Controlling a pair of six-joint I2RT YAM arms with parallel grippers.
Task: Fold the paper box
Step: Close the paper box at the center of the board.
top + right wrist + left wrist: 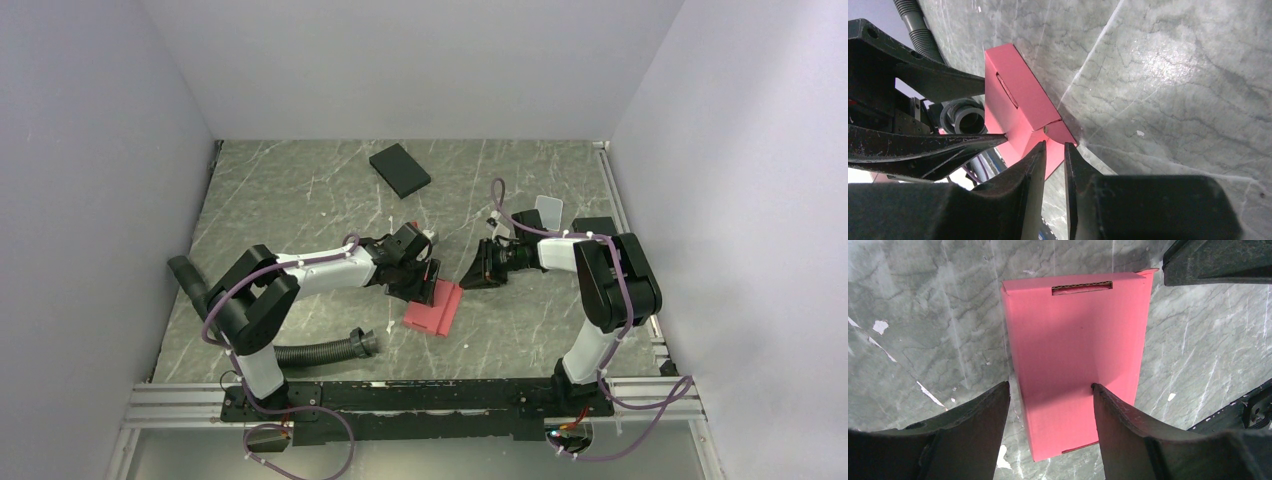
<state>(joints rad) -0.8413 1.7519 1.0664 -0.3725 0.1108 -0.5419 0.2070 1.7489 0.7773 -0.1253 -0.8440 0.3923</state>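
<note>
The pinkish-red thin cardboard paper box point(433, 308) lies flat on the grey marble-patterned table point(300, 190), between the two arms. A black flat rectangular box point(400, 170) sits well apart toward the back. A grey corrugated hose point(315, 351) lies near the left arm's base, and a small white card-like piece point(549, 211) shows beside the right arm.

The left gripper point(1049, 386) has its fingers wide apart, one just beside the paper box's long edge, the other resting on its top face and covering a near corner. The right gripper point(1054, 145) meets another corner with fingers a narrow slit apart. They seem not to pinch the card, though that corner is partly hidden. From above, the left gripper masks the box's far end.
</note>
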